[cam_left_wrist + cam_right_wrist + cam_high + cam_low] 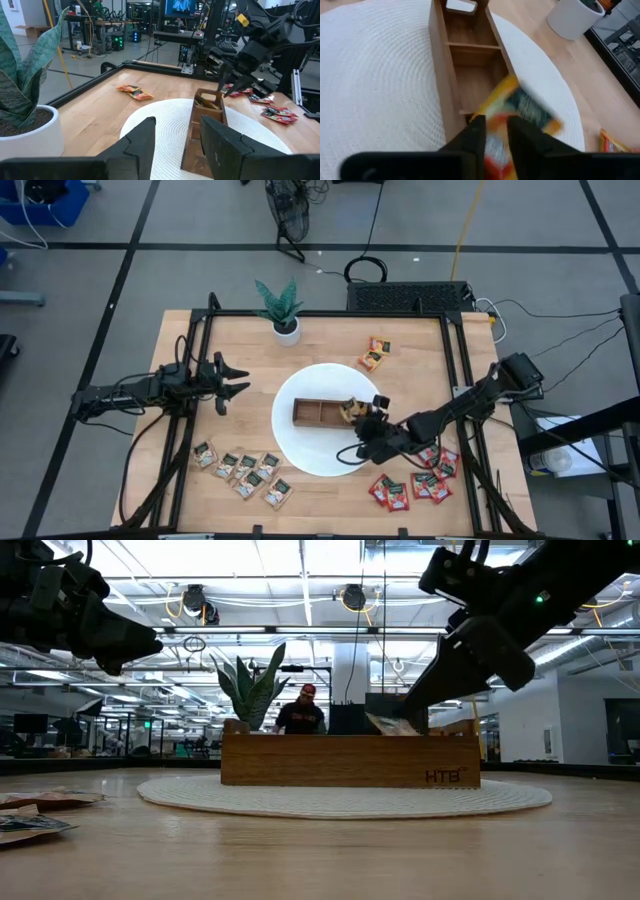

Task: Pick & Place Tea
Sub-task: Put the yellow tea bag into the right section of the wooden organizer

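- The right end effector (362,418) hangs over the right end of the tray (325,412). The right wrist view alone shows its two fingers (472,132) a little apart with an orange-yellow sachet (520,107) between them, blurred, above the tray's end compartment; whether they grip it firmly I cannot tell.
- The high view shows only a yellow speck at that end of the tray; the low view shows the sachet's pale edge (392,725) just over the tray's top rim under the dark fingers.
- The left wrist view sees the right end effector (239,82) from across the tray, at the tray's far end.
- The tray lies on a round white mat (300,445); its three compartments show in the right wrist view, and the two farther ones look bare.
- The left end effector (232,378) waits left of the mat, clear of the tray, its fingers (145,137) apart and holding nothing.
- Only the high view gives all the sachets: beige ones (242,470) below and left of the tray, red ones (415,482) below and right of it, two more orange-yellow ones (375,353) above and right.
- A potted plant (283,308) stands above the tray, beyond the mat, on the desk (190,340).
- The low view alone shows a person (302,712) in the room behind the tray, and the letters HTB on the tray's side.
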`<state>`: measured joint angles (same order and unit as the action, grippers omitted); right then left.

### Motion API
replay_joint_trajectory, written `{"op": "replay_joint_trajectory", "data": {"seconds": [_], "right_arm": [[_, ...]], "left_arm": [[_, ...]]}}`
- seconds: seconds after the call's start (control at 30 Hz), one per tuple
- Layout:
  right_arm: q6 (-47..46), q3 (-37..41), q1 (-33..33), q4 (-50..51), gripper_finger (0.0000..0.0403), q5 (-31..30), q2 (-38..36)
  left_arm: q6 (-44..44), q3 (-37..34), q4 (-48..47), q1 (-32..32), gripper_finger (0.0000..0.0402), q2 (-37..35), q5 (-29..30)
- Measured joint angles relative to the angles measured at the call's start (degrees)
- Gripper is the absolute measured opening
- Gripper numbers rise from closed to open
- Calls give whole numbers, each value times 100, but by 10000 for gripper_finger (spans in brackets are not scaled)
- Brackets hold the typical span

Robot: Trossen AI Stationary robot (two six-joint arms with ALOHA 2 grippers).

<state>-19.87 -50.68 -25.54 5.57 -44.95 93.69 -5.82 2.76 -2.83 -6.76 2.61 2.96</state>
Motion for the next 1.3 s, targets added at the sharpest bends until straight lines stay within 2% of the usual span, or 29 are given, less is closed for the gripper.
{"op": "replay_joint_trajectory", "data": {"seconds": [0.2, 0.43, 0.5, 0.6, 0.67, 0.87, 0.93, 1.3], "right_arm": [[323, 0, 84, -94, 142, -9, 0], [1225, 2, 152, -74, 161, -269, -309], [1200, 2, 358, -49, 160, 189, -611], [1119, 2, 884, 217, 156, 1310, -1109], [1124, 0, 1280, 446, 154, 1833, -1281], [1393, 2, 2272, 740, 158, 3585, -1112], [1466, 7, 2434, 800, 159, 3923, -1040], [1512, 4, 2629, 841, 147, 4668, -1016]], "left_arm": [[1, 0, 0, 2, 157, 0, 0], [0, -2, 0, 0, 157, 2, 0], [1, 0, 0, 2, 157, 0, 0], [1, 0, 0, 0, 157, 0, 0], [1, 0, 0, 2, 157, 2, -2], [1, -2, 0, 0, 157, 1, -1], [0, -1, 0, 0, 157, 0, 0], [1, -2, 2, 2, 157, 0, 0]]}}
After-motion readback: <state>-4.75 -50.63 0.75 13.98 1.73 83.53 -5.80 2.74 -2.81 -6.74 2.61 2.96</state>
